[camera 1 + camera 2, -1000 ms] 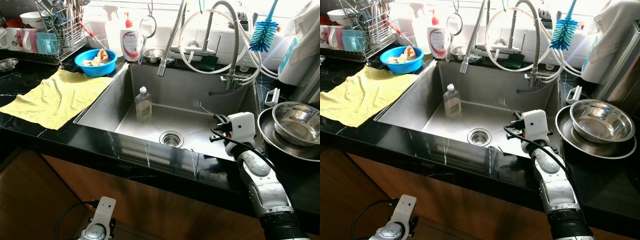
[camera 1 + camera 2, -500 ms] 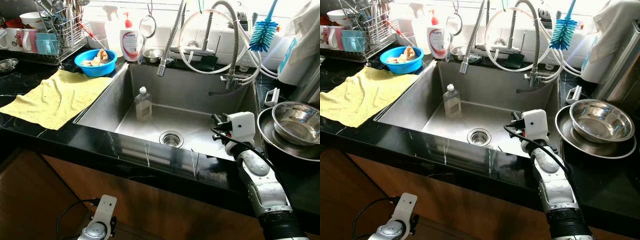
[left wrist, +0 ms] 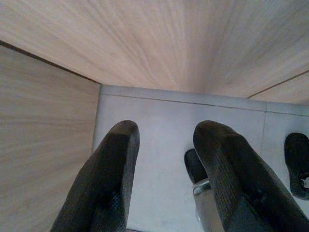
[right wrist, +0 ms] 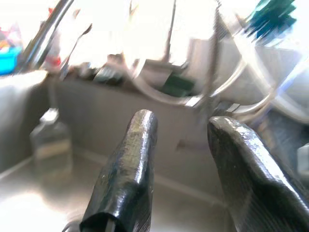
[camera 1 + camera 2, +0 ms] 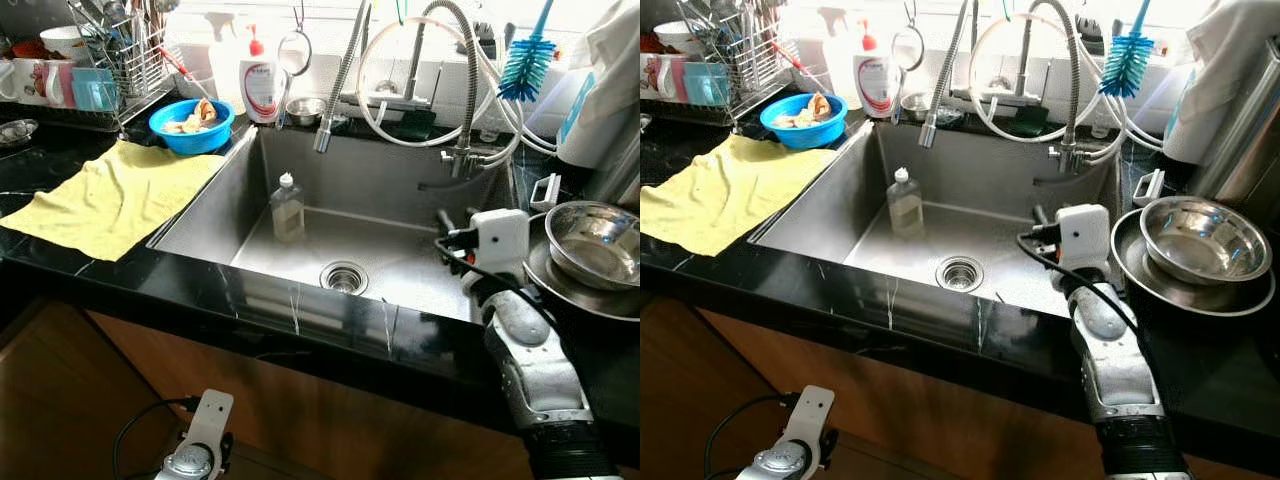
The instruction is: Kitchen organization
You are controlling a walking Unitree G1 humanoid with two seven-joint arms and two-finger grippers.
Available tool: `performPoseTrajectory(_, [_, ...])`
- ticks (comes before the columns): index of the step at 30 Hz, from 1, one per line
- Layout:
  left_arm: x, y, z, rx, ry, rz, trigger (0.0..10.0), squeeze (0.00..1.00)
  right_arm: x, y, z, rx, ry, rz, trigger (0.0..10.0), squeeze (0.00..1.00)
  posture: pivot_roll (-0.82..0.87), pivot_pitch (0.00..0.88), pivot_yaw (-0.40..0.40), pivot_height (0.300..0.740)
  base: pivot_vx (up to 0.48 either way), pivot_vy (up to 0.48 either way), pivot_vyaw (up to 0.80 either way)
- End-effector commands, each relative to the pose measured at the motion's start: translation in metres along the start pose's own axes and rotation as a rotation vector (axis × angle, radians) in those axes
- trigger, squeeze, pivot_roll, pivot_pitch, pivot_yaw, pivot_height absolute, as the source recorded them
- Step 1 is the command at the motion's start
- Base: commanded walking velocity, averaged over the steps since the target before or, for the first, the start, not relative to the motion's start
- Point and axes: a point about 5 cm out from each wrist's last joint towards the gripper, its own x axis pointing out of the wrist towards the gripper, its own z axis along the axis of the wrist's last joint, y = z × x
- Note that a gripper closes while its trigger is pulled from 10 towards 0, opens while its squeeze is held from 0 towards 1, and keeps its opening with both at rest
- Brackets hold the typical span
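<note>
1. Right wrist view: the right tool [image 4: 178,164] has its two black fingers spread with nothing between them. It points across the steel sink [image 5: 390,190] toward the back wall and the hoses there; the picture is blurred.
2. Left eye view: the right tool [image 5: 443,222] hangs over the sink's right side, above the basin floor, beside the black surface [image 5: 330,325].
3. A small clear bottle [image 5: 286,207] stands upright on the sink floor, well apart from the right tool, across the basin and beyond the drain [image 5: 344,277].
4. Two nested steel bowls [image 5: 590,245] sit on the surface just beside the right tool's white wrist housing, outside the sink.
5. A yellow cloth [image 5: 110,195] lies flat on the surface far across the sink from the right tool; a blue bowl [image 5: 192,124] sits behind it.
6. Left wrist view: the left tool [image 3: 166,140] hangs idle, fingers apart and empty, above pale floor [image 3: 154,116] next to wooden cabinet panels [image 3: 145,43].
</note>
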Motion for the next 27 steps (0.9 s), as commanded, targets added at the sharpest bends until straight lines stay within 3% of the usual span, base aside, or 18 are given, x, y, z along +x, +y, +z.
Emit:
performPoseTrajectory(1, [-0.001,0.004,-0.005,0.013,0.021,0.005,10.0,0.0,0.003,-0.011,0.025,-0.019,-0.083,-0.044,10.0,0.0,-0.14,0.0,0.048,0.74,0.0,0.0,0.0])
performPoseTrajectory(4, [-0.001,0.004,-0.006,0.012,0.025,0.005,10.0,0.0,0.004,-0.021,0.037,-0.051,-0.104,-0.079,10.0,0.0,-0.15,0.0,0.051,0.74,0.0,0.0,0.0])
performPoseTrajectory(6, [-0.001,0.004,-0.007,0.013,0.028,0.003,10.0,0.0,0.004,-0.037,0.045,-0.071,-0.098,-0.179,10.0,0.0,-0.15,0.0,0.051,0.74,0.0,0.0,0.0])
performPoseTrajectory(7, [-0.001,0.004,-0.007,0.013,0.028,0.002,10.0,0.0,0.004,-0.041,0.046,-0.057,-0.083,-0.199,10.0,0.54,-0.15,0.0,0.051,0.74,0.0,0.0,0.0])
performPoseTrajectory(8, [-0.001,0.003,-0.008,0.013,0.029,0.001,10.0,0.0,0.003,-0.047,0.044,-0.058,-0.029,-0.229,10.0,1.0,-0.15,0.0,0.052,0.74,0.0,0.0,0.0])
performPoseTrajectory(11, [-0.001,0.003,-0.008,0.012,0.032,-0.001,10.0,0.0,0.002,-0.053,0.04,-0.098,0.06,-0.255,10.0,1.0,-0.15,0.0,0.053,0.74,0.0,0.0,0.0])
performPoseTrajectory(12, [-0.001,0.003,-0.008,0.011,0.032,-0.001,10.0,0.0,0.001,-0.053,0.04,-0.104,0.071,-0.248,10.0,0.82,-0.15,0.0,0.054,0.74,0.0,0.0,0.0])
performPoseTrajectory(13, [-0.001,0.003,-0.009,0.011,0.033,-0.001,10.0,0.0,0.001,-0.051,0.041,-0.121,0.076,-0.222,10.0,0.0,-0.16,0.0,0.055,0.74,0.0,0.0,0.0])
performPoseTrajectory(16, [-0.002,0.003,-0.009,0.013,0.036,-0.002,10.0,0.0,0.001,-0.047,0.042,-0.142,0.086,-0.196,10.0,0.0,-0.16,0.0,0.056,0.74,0.0,0.0,0.0])
performPoseTrajectory(27, [-0.002,0.004,-0.011,0.01,0.043,-0.001,10.0,0.0,-0.008,-0.051,0.029,-0.164,0.276,-0.227,10.0,0.0,-0.16,0.0,0.058,0.74,0.0,0.0,0.0])
